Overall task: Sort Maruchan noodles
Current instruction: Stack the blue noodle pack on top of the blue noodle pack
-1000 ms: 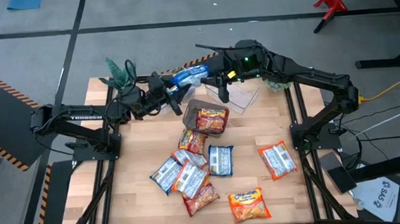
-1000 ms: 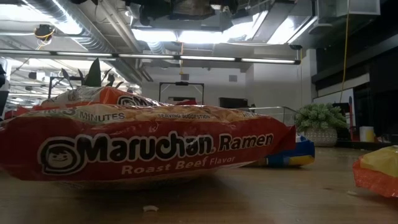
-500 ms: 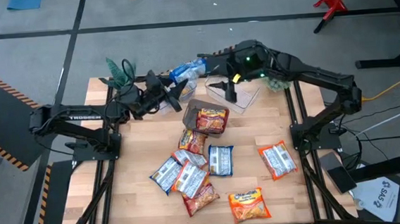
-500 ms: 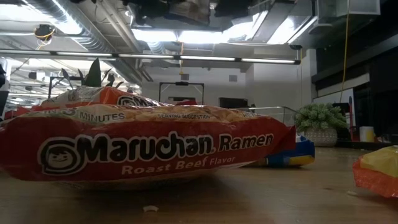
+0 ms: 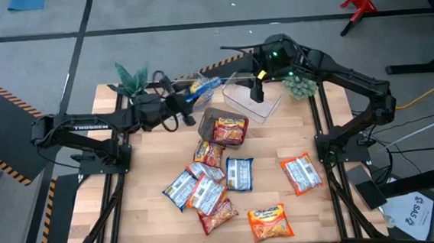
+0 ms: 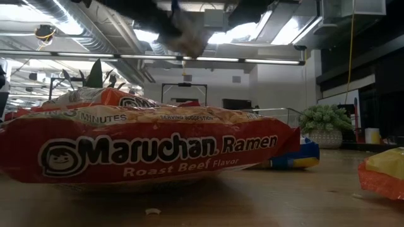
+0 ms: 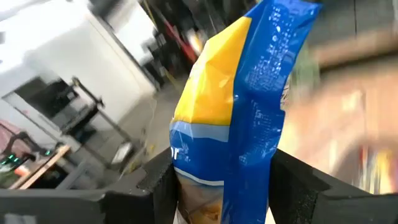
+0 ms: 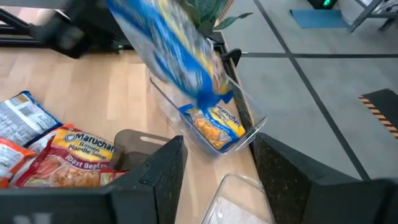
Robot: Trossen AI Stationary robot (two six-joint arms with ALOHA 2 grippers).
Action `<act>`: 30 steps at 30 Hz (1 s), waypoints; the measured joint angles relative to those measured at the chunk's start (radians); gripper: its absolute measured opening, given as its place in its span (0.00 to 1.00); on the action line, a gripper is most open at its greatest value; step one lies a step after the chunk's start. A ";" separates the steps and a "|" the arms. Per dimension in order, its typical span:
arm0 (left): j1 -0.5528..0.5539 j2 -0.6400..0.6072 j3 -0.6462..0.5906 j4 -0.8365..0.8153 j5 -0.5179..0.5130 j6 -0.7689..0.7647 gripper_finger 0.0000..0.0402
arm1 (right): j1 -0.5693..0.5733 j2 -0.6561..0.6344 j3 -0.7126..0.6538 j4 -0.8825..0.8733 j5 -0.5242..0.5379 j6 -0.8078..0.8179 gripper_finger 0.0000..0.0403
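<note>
My left gripper is shut on a blue-yellow Maruchan packet, which fills the left wrist view. It hangs over a clear bin at the table's far edge, where another blue-yellow packet lies. My right gripper is open and hovers over a second clear bin. A grey bin holds red packets. Several more packets lie flat on the table. My left gripper pinches the blue-yellow packet between its two fingers, at the packet's end nearest the wrist. The fingers come roughly level from the table's left. The packet is lifted clear and sticks out past the fingertips toward the clear bin.
Two orange packets lie apart near the right and near edges. Small green plants stand at the far corners. A red Roast Beef packet fills the low view's foreground.
My right gripper has moved toward the table's right, from beside the held packet to over the right clear bin. My left gripper has drawn slightly back toward the left, and the held packet has turned, its yellow part now showing from above.
</note>
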State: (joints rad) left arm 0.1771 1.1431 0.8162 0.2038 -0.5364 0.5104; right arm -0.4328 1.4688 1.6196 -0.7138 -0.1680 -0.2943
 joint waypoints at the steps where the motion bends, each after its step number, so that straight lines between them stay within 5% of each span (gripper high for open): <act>1: 0.007 0.000 0.000 -0.052 -0.004 0.020 0.48 | 0.000 0.000 0.000 -0.004 0.000 0.000 0.46; 6: 0.071 0.000 -0.001 -0.220 -0.033 0.147 0.48 | 0.000 0.000 0.000 -0.013 0.000 0.000 0.46; 17: 0.264 0.066 -0.002 -0.327 0.125 0.514 0.48 | 0.000 0.000 0.000 -0.015 0.000 0.000 0.46; 30: 0.390 0.245 -0.002 -0.188 0.288 0.782 0.48 | 0.000 0.000 0.000 -0.023 0.000 0.013 0.46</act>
State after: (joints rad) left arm 0.5674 1.3880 0.8146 0.0160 -0.2482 1.2923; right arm -0.4324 1.4689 1.6196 -0.7372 -0.1680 -0.2813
